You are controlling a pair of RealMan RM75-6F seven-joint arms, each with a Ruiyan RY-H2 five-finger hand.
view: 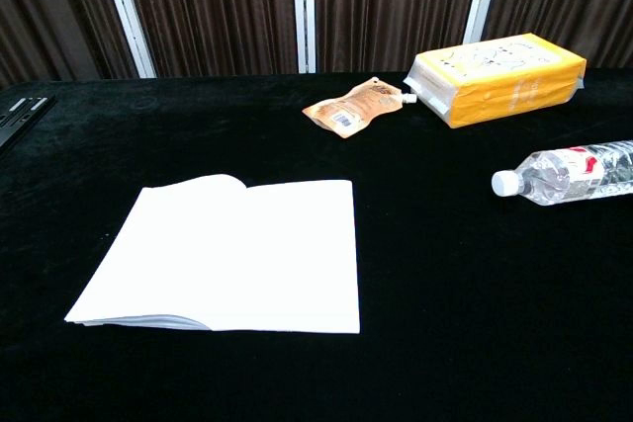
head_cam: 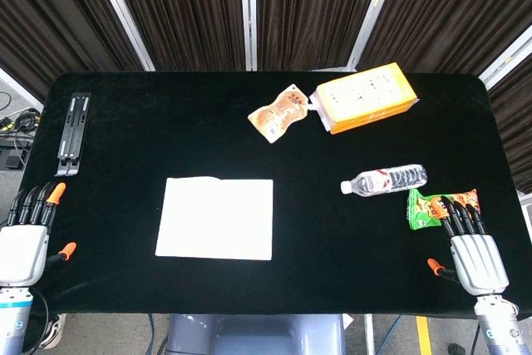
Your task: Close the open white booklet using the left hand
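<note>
Head view shows the white booklet (head_cam: 215,218) lying open and flat on the black table (head_cam: 125,155), a little toward seven o'clock from the table's middle. The left hand (head_cam: 25,243) sits at the table's near edge, at about nine o'clock from the booklet and well apart from it, its fingers straight and side by side, holding nothing. The right hand (head_cam: 474,251) rests at the near edge at four o'clock, fingers likewise straight and empty, their tips touching or just over a green snack packet (head_cam: 439,208). A water bottle (head_cam: 385,179) lies on its side at three o'clock from the booklet. At one o'clock lie an orange pouch (head_cam: 280,113) and a yellow box (head_cam: 366,96). A black folding stand (head_cam: 73,134) lies at ten o'clock.
</note>
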